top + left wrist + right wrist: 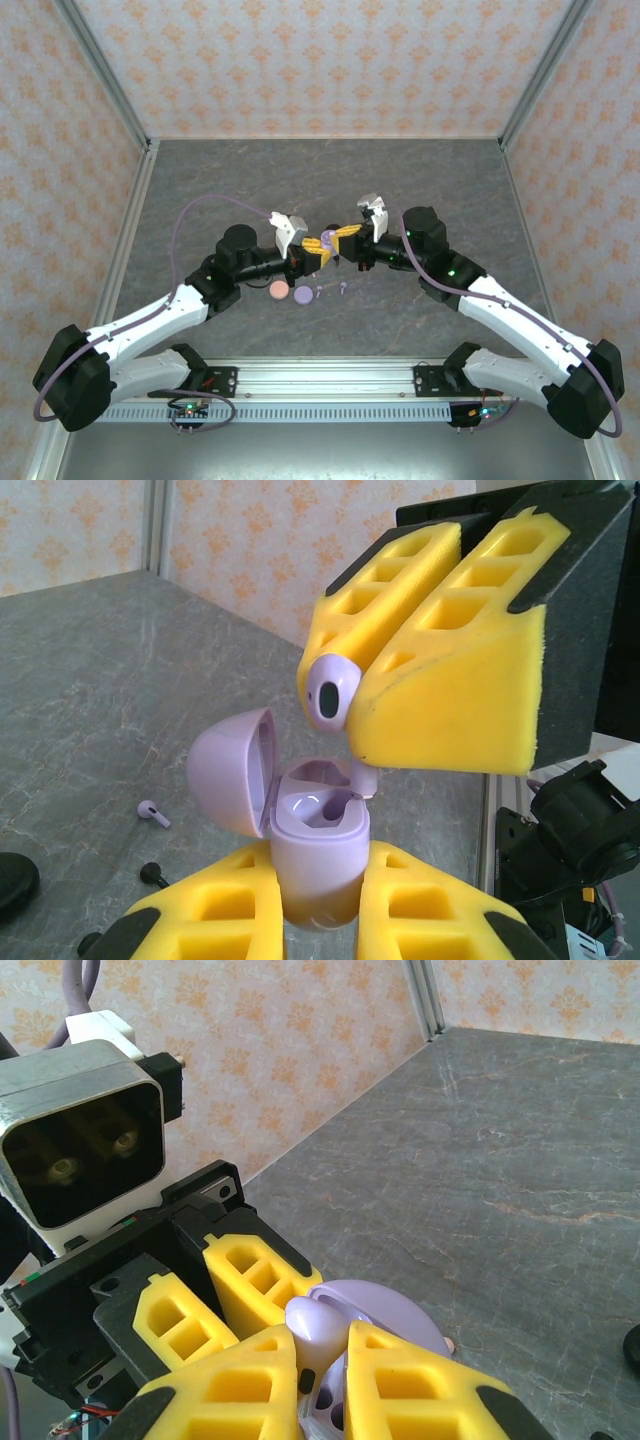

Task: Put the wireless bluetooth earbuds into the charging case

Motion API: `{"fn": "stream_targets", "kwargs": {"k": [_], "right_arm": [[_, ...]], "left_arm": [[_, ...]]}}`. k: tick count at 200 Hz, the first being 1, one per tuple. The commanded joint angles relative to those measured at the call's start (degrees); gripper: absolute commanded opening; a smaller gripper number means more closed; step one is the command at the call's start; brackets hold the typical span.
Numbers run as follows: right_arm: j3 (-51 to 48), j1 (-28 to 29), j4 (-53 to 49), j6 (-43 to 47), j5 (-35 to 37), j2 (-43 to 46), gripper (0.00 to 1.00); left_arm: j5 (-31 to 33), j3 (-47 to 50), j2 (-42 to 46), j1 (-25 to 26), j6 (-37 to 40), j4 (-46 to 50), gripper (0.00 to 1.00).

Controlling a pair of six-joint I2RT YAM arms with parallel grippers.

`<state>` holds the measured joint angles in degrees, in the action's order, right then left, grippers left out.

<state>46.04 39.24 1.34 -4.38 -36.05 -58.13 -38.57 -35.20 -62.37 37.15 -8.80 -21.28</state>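
One lilac earbud (pixel 332 690) pinched in right gripper (pixel 322 1352), over open lilac case (pixel 312 832) clamped in left gripper (pixel 316 905)

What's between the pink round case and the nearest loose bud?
A lilac round case, flanked by the pink round case and the bud; top view.

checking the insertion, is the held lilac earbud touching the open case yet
Cannot tell: in the left wrist view the earbud stem overlaps the case rim, with no plain contact or gap.
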Motion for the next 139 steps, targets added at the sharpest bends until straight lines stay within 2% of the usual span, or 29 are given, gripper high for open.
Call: {"fn": "stream_targets", "kwargs": {"k": [1, 139], "right_arm": [[-1.0, 0.4, 1.6, 0.2, 0.8, 0.0, 0.14], [-1.5, 0.5, 2.1, -1.0, -2.9, -1.4, 0.14]], "left_arm": [[-0.6, -1.8, 1.4, 0.4, -0.1, -2.8, 0.0], [-0.4, -1.7, 2.2, 0.5, -0.5, -3.7, 0.0]]}}
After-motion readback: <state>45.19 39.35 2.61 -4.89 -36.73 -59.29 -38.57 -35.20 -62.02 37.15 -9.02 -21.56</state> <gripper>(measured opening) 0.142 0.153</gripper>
